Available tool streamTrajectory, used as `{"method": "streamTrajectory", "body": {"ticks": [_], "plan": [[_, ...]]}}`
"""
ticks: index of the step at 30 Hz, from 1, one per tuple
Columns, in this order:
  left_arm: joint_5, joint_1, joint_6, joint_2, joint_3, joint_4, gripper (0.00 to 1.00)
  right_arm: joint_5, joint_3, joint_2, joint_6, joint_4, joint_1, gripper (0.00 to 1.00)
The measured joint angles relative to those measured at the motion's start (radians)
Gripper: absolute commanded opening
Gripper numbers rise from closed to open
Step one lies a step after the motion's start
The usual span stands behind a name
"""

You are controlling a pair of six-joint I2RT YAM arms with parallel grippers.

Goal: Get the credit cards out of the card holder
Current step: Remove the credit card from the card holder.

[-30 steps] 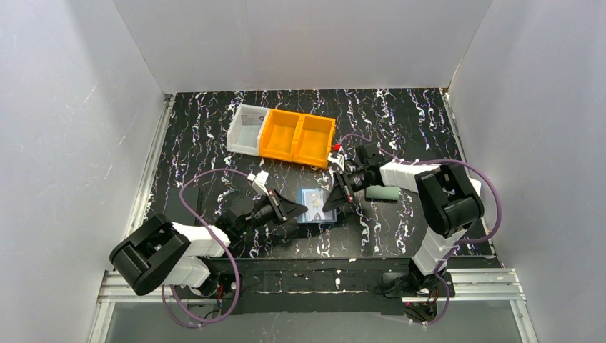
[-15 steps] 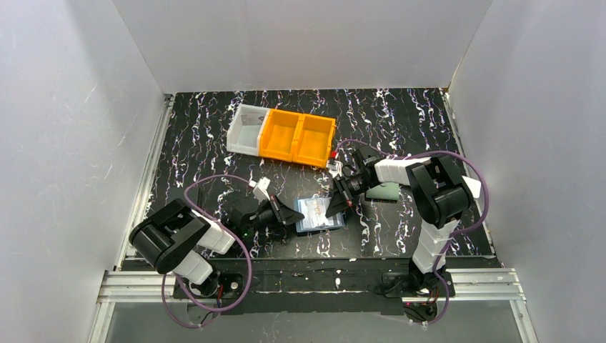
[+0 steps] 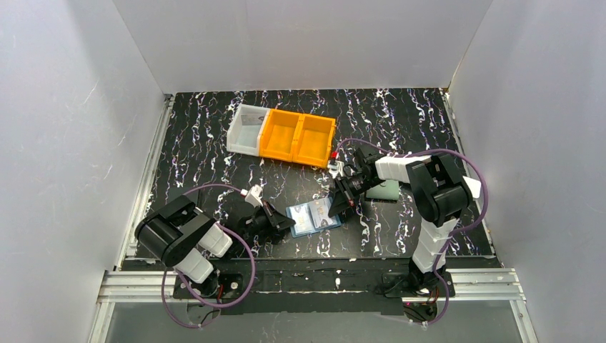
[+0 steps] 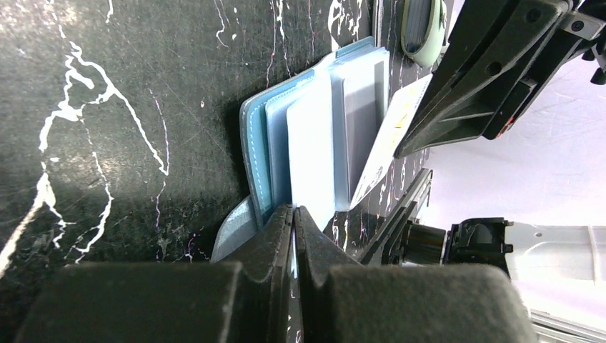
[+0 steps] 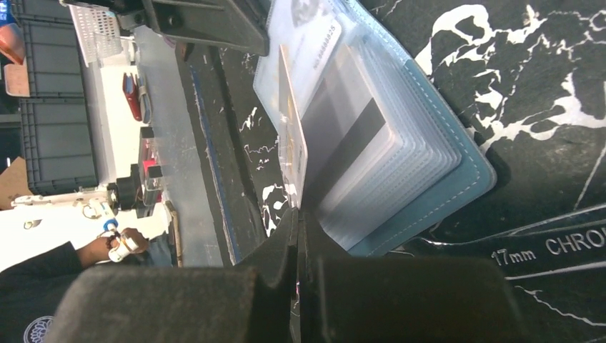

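Seen from above, the card holder (image 3: 314,219) lies open on the black marbled table (image 3: 207,143), near the front edge. My left gripper (image 3: 286,223) is at its left end and my right gripper (image 3: 337,207) at its right end. That view is too small to show how either pair of fingers stands. It alone shows the orange bins (image 3: 296,138) and the white bin (image 3: 246,132) side by side at the back. A grey-green wallet (image 3: 386,191) lies just beside my right arm.

My left wrist camera settles the first question. My left fingers are pressed together on the near edge of the card holder, with a pale blue strip of it pinched between them. The holder stretches flat away from my fingertips, with pocketed cards (image 4: 311,150) showing under clear plastic. Past them a credit card (image 4: 389,136) tilts up off the far side, against my right gripper's black fingers.

My right wrist camera settles the second. My right fingers are closed on that credit card's near edge. The card stands almost edge-on and rises from my fingertips over the holder's stacked clear pockets. I cannot tell whether its far end sits in a pocket.
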Motion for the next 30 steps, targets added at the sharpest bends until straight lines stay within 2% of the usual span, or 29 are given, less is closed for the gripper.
{"method": "streamTrajectory", "body": {"ticks": [6, 11, 20, 22, 26, 30], "plan": [[-0.001, 0.005, -0.005, -0.029, -0.002, -0.020, 0.12, -0.043, 0.000, 0.000, -0.029, -0.006, -0.010, 0.01], [-0.008, 0.005, 0.005, -0.157, -0.006, -0.105, 0.20, -0.068, 0.000, 0.000, -0.044, -0.013, -0.011, 0.01], [-0.027, 0.006, 0.051, -0.382, -0.006, -0.294, 0.26, -0.101, 0.021, 0.000, -0.103, -0.066, -0.013, 0.01], [-0.027, 0.006, 0.067, -0.422, -0.006, -0.331, 0.34, -0.104, 0.029, -0.003, -0.123, -0.083, -0.013, 0.01], [-0.020, 0.006, 0.110, -0.499, -0.006, -0.390, 0.62, -0.113, 0.038, -0.019, -0.159, -0.116, -0.014, 0.01], [0.014, 0.006, 0.148, -0.541, 0.010, -0.417, 0.66, -0.132, 0.047, -0.029, -0.194, -0.147, -0.014, 0.01]]}}
